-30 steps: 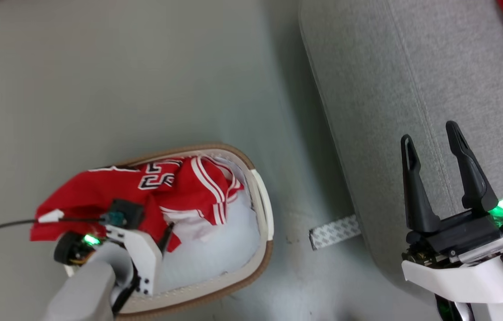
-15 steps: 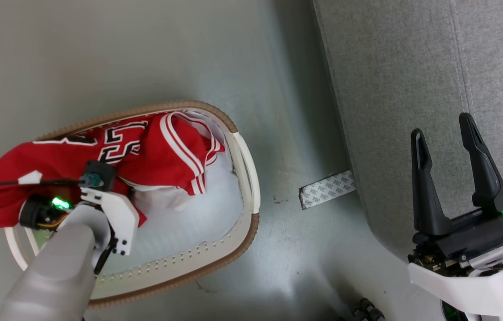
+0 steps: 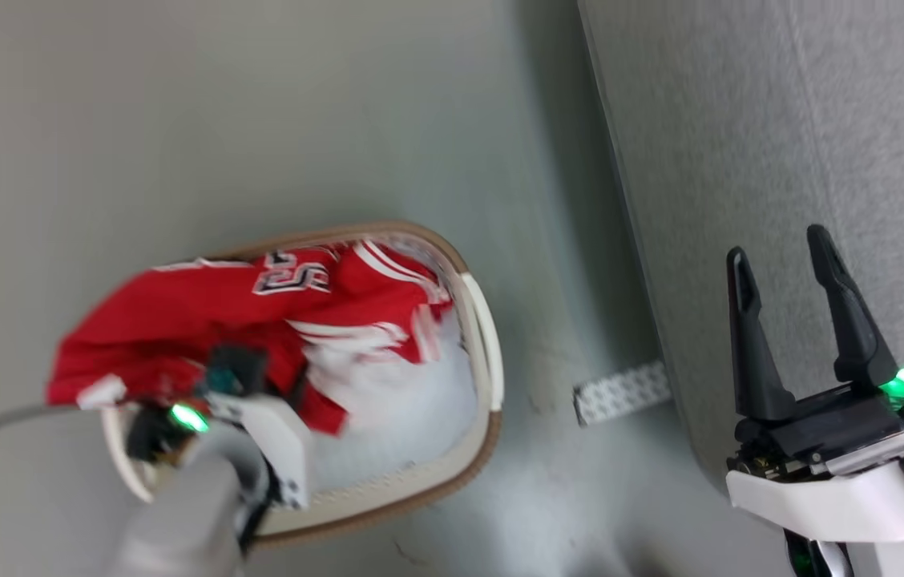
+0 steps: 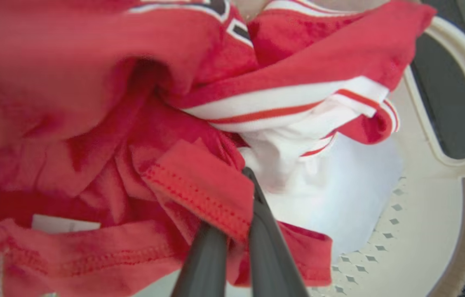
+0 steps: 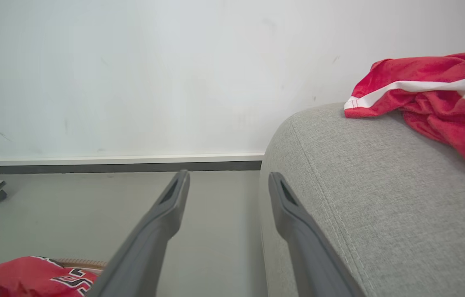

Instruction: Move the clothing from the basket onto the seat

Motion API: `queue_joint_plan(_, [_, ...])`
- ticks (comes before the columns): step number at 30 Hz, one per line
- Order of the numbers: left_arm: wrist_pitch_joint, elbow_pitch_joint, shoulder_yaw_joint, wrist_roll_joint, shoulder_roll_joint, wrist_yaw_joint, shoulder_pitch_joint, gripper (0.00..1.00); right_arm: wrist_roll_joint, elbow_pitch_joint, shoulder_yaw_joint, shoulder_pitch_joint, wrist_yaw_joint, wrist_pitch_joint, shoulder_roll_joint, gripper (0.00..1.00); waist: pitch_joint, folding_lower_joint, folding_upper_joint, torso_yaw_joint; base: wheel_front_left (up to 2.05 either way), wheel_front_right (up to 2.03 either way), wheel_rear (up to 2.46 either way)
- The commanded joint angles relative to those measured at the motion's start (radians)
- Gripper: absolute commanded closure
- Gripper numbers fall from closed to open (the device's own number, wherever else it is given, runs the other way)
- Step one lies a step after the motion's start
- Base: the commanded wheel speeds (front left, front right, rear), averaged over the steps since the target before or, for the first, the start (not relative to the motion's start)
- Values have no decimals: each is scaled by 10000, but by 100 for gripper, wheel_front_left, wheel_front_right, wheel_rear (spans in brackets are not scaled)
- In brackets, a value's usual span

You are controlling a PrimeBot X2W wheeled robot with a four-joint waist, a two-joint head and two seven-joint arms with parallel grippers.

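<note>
Red clothing, white-striped with black-edged white numerals, lies heaped in the cream basket, spilling over its brown rim. The left gripper clenches a stitched red hem. The right gripper hangs spread, empty, by the grey seat.

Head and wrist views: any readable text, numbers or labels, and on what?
"25" or "52", folded, blurred: white black-edged numerals on the red jersey in the cream perforated plastic basket.
White sewn-in tag on the jersey: blurred, unreadable.
Grey patterned strip on the grey floor: print too small to read.
</note>
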Motion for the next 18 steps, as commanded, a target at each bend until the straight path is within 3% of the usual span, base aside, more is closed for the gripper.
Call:
queue_joint_plan(1, [-133, -144, -46, -193, -137, -41, 382, 100, -29, 212, -45, -7, -25, 7, -12, 0, -1118, -1, 0, 678, 0, 0, 0])
queue_joint_plan(8, [-245, -1712, -704, -1154, -311, -49, 2107, 100, 25, 1158, -238, 515, -25, 5, -17, 0, -3465, -1, 0, 1573, 0, 0, 0])
queue_joint_plan(14, [29, -3679, -862, -1891, 173, -47, 3143, 100, -9, 1735, -539, 1222, -25, 7, -16, 0, -5159, -1, 0, 2253, 0, 0, 0])
queue_joint_plan(18, [447, -5388, -740, -2010, 570, 310, 3535, 100, -139, 2004, -629, 1661, -25, 5, -13, 0, -5930, -1, 0, 2613, 0, 0, 0])
